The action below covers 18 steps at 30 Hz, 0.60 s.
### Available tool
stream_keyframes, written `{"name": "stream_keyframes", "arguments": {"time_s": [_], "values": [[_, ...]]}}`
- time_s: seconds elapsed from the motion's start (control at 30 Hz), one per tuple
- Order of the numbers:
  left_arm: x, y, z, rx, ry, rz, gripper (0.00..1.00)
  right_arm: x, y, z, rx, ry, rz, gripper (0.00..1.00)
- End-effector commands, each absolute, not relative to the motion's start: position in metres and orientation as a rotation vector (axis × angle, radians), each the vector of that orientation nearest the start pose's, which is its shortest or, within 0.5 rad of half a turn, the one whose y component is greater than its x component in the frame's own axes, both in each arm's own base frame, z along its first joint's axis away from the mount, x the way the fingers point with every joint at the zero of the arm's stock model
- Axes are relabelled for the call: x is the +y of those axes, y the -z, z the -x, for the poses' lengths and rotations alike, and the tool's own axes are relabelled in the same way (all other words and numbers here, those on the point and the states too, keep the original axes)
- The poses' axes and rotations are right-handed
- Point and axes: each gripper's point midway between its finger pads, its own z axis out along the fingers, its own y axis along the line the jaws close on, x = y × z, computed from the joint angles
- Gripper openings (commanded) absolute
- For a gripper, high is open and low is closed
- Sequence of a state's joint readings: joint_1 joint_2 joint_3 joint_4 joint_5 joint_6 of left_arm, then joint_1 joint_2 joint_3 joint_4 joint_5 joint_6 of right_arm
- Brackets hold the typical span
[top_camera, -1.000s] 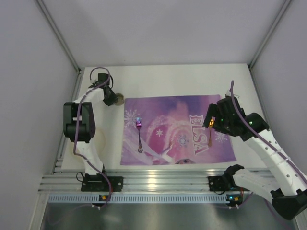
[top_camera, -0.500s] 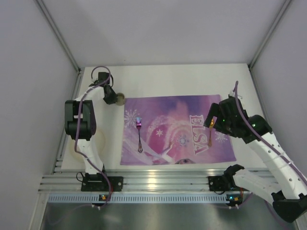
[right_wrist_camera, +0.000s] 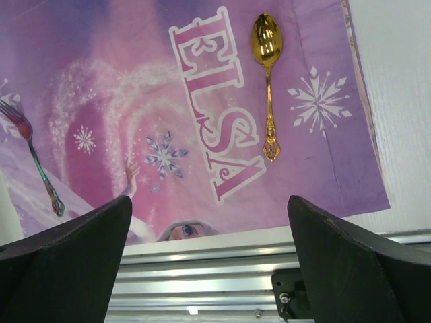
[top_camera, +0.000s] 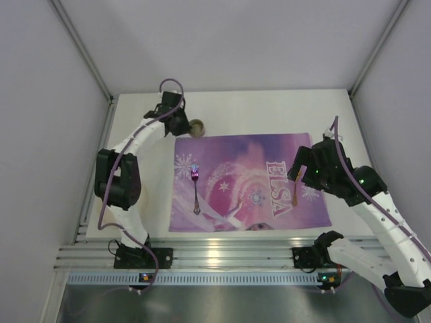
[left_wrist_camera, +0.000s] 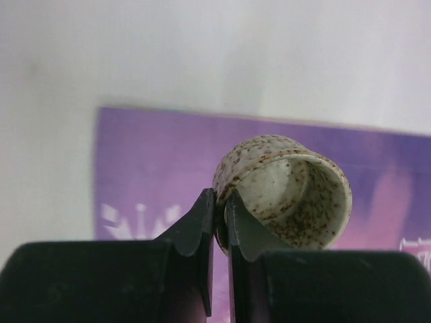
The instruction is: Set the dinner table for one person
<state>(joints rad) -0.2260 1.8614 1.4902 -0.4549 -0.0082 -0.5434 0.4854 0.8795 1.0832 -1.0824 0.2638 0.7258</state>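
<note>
My left gripper (top_camera: 187, 126) is shut on the rim of a speckled beige cup (top_camera: 196, 126), one finger inside it and one outside. In the left wrist view the cup (left_wrist_camera: 289, 192) hangs tilted over the back left corner of the purple placemat (left_wrist_camera: 148, 155), pinched in the gripper (left_wrist_camera: 220, 215). My right gripper (right_wrist_camera: 209, 202) stands wide open and empty above the mat's near right part. A gold spoon (right_wrist_camera: 267, 81) lies on the placemat (top_camera: 242, 182) right of the "ELSA" lettering. A rainbow fork (top_camera: 195, 188) lies on its left side. The white dinner table (top_camera: 269, 111) carries it all.
An aluminium rail (top_camera: 215, 256) with both arm bases runs along the near edge and shows below the mat in the right wrist view (right_wrist_camera: 202, 269). White enclosure walls close in the table at the back and both sides.
The left arm has carried the cup rightward, from left of the mat to its back left corner, and its jaws have closed further. The right arm has barely moved.
</note>
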Motion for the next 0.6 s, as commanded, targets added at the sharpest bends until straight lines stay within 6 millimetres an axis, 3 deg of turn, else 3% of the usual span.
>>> {"name": "stream_keyframes", "arguments": {"time_s": [0.0, 0.07, 0.1, 0.4, 0.47, 0.53, 0.57], "values": [[-0.210, -0.147, -0.451, 2.390, 0.443, 0.126, 0.00, 0.082, -0.213, -0.199, 2.366, -0.252, -0.390, 1.00], [-0.231, -0.139, -0.442, 2.407, 0.417, 0.077, 0.00, 0.081, -0.213, -0.198, 2.371, -0.251, -0.378, 1.00], [-0.254, -0.130, -0.430, 2.433, 0.430, 0.017, 0.00, 0.080, -0.213, -0.197, 2.372, -0.247, -0.377, 1.00], [-0.346, -0.096, -0.380, 2.518, 0.529, -0.145, 0.00, 0.073, -0.211, -0.186, 2.374, -0.234, -0.363, 1.00], [-0.370, -0.094, -0.382, 2.495, 0.575, -0.159, 0.00, 0.073, -0.209, -0.184, 2.377, -0.229, -0.363, 1.00], [-0.401, -0.105, -0.382, 2.462, 0.637, -0.166, 0.00, 0.072, -0.210, -0.184, 2.376, -0.231, -0.365, 1.00], [-0.412, -0.091, -0.384, 2.475, 0.646, -0.166, 0.00, 0.072, -0.211, -0.184, 2.376, -0.232, -0.363, 1.00]]}}
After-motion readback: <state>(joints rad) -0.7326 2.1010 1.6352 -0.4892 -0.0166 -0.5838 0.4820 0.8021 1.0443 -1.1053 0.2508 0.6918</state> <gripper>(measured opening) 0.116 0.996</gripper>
